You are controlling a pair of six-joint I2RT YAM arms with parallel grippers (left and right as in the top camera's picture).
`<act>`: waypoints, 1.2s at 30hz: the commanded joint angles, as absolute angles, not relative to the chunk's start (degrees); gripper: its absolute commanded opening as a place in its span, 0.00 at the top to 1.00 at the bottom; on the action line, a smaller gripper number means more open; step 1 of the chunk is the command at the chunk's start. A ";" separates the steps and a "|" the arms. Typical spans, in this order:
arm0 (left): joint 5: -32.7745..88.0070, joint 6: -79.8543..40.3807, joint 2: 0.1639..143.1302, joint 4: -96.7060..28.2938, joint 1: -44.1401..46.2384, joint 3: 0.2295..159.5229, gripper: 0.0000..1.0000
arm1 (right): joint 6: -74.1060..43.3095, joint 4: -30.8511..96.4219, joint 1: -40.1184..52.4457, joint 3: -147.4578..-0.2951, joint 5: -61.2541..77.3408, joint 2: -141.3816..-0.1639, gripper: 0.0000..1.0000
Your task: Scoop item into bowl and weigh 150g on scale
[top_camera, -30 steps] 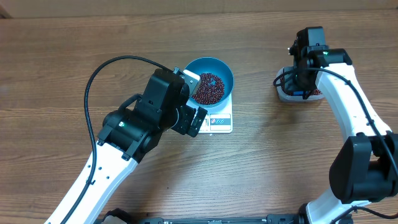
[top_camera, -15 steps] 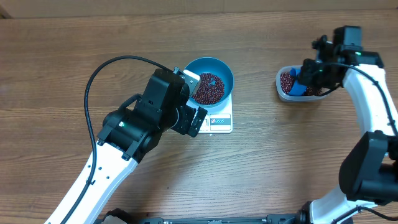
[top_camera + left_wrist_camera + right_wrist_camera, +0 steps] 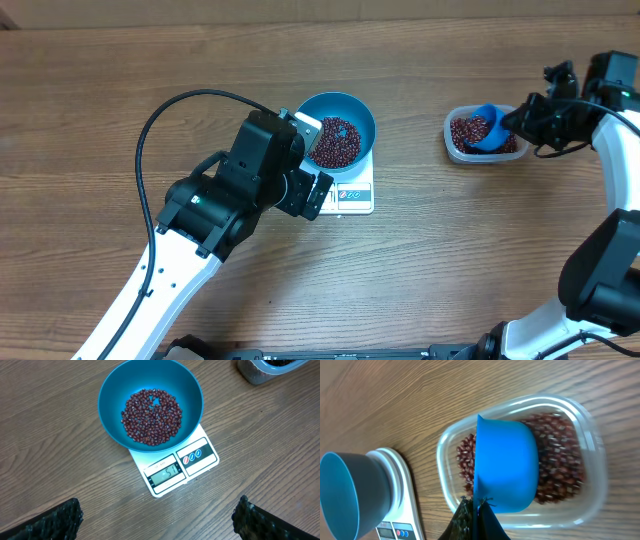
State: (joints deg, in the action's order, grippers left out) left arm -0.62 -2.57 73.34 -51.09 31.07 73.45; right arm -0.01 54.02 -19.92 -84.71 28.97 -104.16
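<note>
A glossy blue bowl (image 3: 150, 390) sits on a small white scale (image 3: 175, 467) near the middle of the wooden table (image 3: 90, 110), with a loose heap of dark red-brown beans (image 3: 151, 416) covering its bottom. The left wrist view looks straight down on it and shows what the overhead view loses under the arm: the scale's display (image 3: 164, 473) is lit along its front edge beside three round buttons (image 3: 193, 456), though the digits are too faint to read with certainty. The left gripper (image 3: 159, 522) hangs above the table just in front of the scale with its fingers spread wide, touching nothing. Toward the table's right edge, well apart from the scale, a clear plastic tub (image 3: 452, 145) holds more of the beans. The right wrist view shows the grip there. The right gripper (image 3: 475, 517) has its fingers pressed together on the handle of a small blue scoop (image 3: 507, 467). The scoop lies on its side inside the tub, over the beans, with its mouth turned toward the scale. Whether the scoop carries any beans cannot be told from any view.
</note>
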 commanded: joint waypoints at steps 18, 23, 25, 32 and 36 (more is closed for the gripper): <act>-0.19 -1.87 72.75 -50.94 30.76 74.39 0.00 | 3.70 54.48 -31.94 -84.49 57.65 -104.49 0.96; -0.19 -1.87 72.75 -50.94 30.76 74.39 0.00 | 4.69 54.24 -32.93 -84.49 61.76 -104.49 0.96; -0.19 -1.87 72.75 -50.96 30.76 74.39 0.01 | 5.28 54.02 -32.91 -84.49 65.47 -104.49 0.96; -0.19 -1.87 72.75 -50.96 30.76 74.39 0.00 | 5.63 50.96 -31.70 -84.51 76.25 -104.49 0.96; -0.19 -1.87 72.75 -50.96 30.76 74.39 0.00 | 5.65 49.98 -28.77 -85.08 76.62 -104.49 0.96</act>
